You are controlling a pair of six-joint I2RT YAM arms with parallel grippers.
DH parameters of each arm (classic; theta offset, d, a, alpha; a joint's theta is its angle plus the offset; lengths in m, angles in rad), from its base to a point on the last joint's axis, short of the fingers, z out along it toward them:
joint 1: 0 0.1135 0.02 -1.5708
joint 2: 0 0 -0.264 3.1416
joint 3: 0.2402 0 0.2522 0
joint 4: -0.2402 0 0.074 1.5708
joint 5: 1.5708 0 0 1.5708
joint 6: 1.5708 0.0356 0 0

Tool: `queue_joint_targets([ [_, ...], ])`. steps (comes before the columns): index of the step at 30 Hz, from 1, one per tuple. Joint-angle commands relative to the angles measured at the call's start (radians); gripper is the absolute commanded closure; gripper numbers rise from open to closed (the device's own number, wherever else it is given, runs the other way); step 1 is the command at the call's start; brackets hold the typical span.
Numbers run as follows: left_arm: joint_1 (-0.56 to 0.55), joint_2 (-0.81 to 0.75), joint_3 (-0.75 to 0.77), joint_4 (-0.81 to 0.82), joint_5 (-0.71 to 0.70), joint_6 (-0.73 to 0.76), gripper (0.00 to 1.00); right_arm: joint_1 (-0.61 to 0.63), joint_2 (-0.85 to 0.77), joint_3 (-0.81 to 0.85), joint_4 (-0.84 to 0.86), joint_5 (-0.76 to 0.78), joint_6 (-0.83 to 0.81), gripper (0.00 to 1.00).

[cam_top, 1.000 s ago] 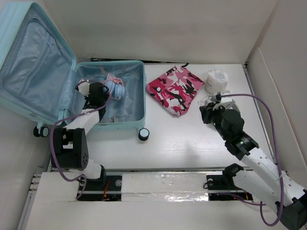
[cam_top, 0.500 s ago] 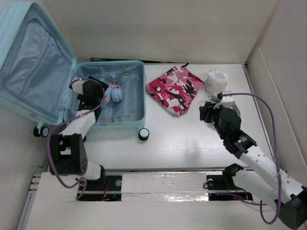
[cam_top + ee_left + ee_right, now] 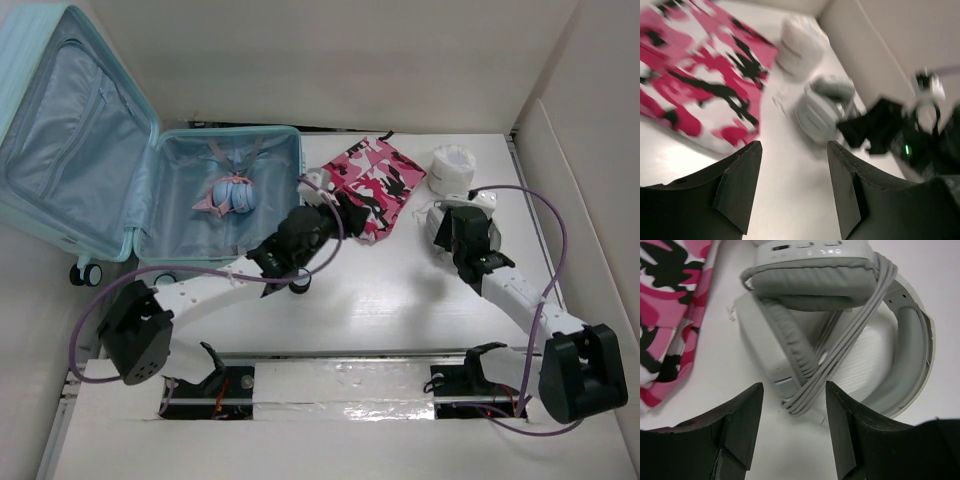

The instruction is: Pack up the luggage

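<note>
Pale aqua luggage point(image 3: 190, 165) lying open at the table's far left, lid propped back, a blue-and-pink bundle point(image 3: 230, 195) now left loose on its lining. Left pincer point(image 3: 794, 150) swung out of the case toward the pink camouflage cloth point(image 3: 380, 175), partly open, empty. Right pincer point(image 3: 794, 390) parted over grey headphones point(image 3: 815, 330), gripping nothing. One item packed, probably; more waiting. White table point(image 3: 400, 300), pale bare walls.

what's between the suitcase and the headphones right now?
Top view: a pink camo garment lies between the suitcase and the grey headphones, with the open left gripper at the garment's left edge.
</note>
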Motion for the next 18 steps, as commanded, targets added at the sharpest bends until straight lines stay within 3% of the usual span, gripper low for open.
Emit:
queue_joint_targets([
  [1,-0.107,0.043,-0.021,0.068,-0.006,0.075,0.48,-0.068,0.041,0.061,0.075,-0.053,0.032,0.37],
  [5,-0.168,0.051,-0.056,0.086,0.045,0.077,0.48,-0.157,0.107,0.099,0.108,-0.155,-0.034,0.27],
  [12,-0.19,-0.036,-0.154,0.099,0.076,0.085,0.46,-0.167,0.234,0.228,0.008,-0.324,-0.117,0.19],
  [18,-0.19,-0.119,-0.206,0.07,0.08,0.114,0.46,-0.158,0.339,0.325,-0.069,-0.324,-0.14,0.16],
])
